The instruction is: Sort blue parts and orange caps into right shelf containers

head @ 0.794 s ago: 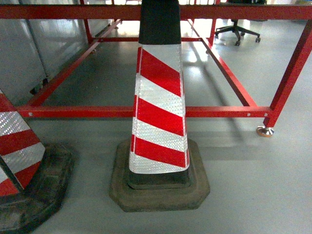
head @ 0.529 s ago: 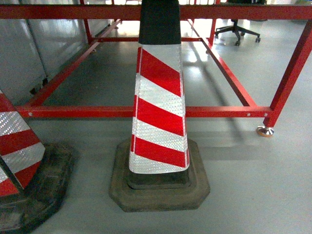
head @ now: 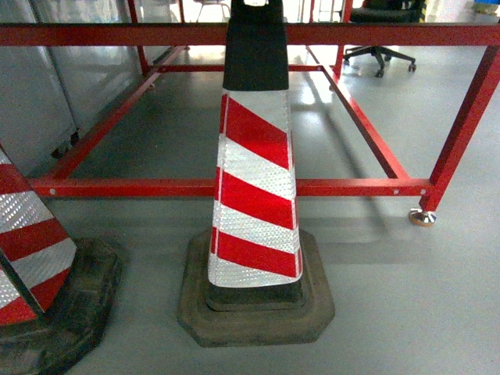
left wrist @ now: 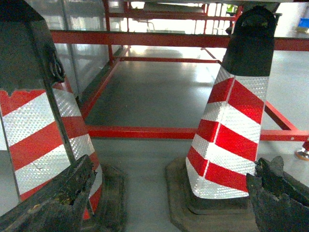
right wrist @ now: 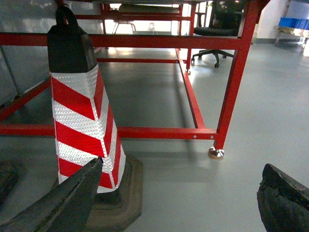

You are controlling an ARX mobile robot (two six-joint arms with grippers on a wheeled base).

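Observation:
No orange caps show in any view. A small strip of blue [right wrist: 295, 22] lies far off at the top right of the right wrist view, too small to tell whether it is the right shelf containers. My left gripper [left wrist: 174, 169] is open, its dark worn fingers [left wrist: 58, 203] spread wide over the grey floor with nothing between them. My right gripper [right wrist: 183, 166] is open too and holds nothing. Neither gripper shows in the head view.
A red-and-white striped traffic cone [head: 256, 180] on a black rubber base stands straight ahead, with a second cone [head: 31, 258] at the left. Behind them runs a low red steel frame [head: 351, 187] with a foot [head: 422, 217]. An office chair [head: 380, 48] stands far back.
The whole scene has slid slightly downward in the head view, so the camera has shifted a little. The cones and frame have not moved relative to each other.

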